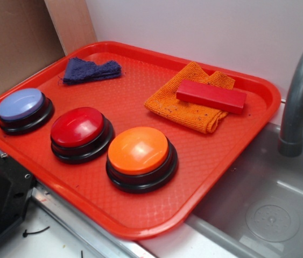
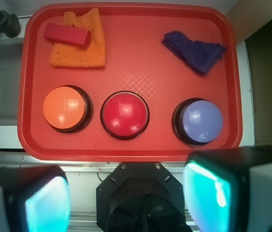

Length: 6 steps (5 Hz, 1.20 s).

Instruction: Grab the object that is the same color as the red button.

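The object, a flat glossy red block (image 1: 211, 96) (image 2: 67, 35), lies on an orange cloth (image 1: 186, 105) (image 2: 80, 48) at the tray's far corner near the sink. The red button (image 1: 79, 129) (image 2: 124, 114) sits in the middle of a row of three buttons along the tray's near side. My gripper (image 2: 128, 198) hangs high above the tray's near edge, over the black robot base, far from the block. Its cyan pads (image 2: 46, 203) stand wide apart, open, with nothing between them. The exterior view does not show the gripper.
An orange button (image 1: 139, 152) (image 2: 65, 108) and a pale blue button (image 1: 22, 105) (image 2: 201, 121) flank the red one. A dark blue cloth (image 1: 91, 70) (image 2: 196, 52) lies on the red tray (image 1: 205, 161). A grey faucet (image 1: 299, 102) and sink (image 1: 269, 204) adjoin the tray.
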Each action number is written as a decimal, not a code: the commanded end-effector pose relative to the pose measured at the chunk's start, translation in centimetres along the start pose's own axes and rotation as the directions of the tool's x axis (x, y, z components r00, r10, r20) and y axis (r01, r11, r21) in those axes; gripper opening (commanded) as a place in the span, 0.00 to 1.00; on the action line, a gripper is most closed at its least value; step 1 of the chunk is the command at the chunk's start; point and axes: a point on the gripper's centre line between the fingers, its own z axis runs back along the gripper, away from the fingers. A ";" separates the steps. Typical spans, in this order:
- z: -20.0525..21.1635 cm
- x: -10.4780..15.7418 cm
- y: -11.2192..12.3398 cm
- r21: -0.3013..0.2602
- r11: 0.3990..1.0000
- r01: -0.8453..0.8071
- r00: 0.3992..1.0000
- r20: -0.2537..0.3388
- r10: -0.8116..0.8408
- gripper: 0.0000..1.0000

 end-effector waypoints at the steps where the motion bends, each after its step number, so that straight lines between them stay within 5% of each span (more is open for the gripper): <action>1: 0.0 0.0 0.0 0.000 1.000 0.000 1.000 0.000 0.000 1.00; 2: 0.0 0.5 -0.3 -0.056 0.970 -0.238 0.971 0.023 0.239 1.00; 3: -1.1 2.4 -0.9 -0.049 0.896 -0.441 0.897 -0.053 0.438 1.00; 4: -2.4 4.2 -1.5 -0.041 0.775 -0.630 0.776 -0.056 0.628 1.00; 6: -6.6 9.6 -3.8 -0.115 0.390 -0.914 0.386 0.058 0.921 1.00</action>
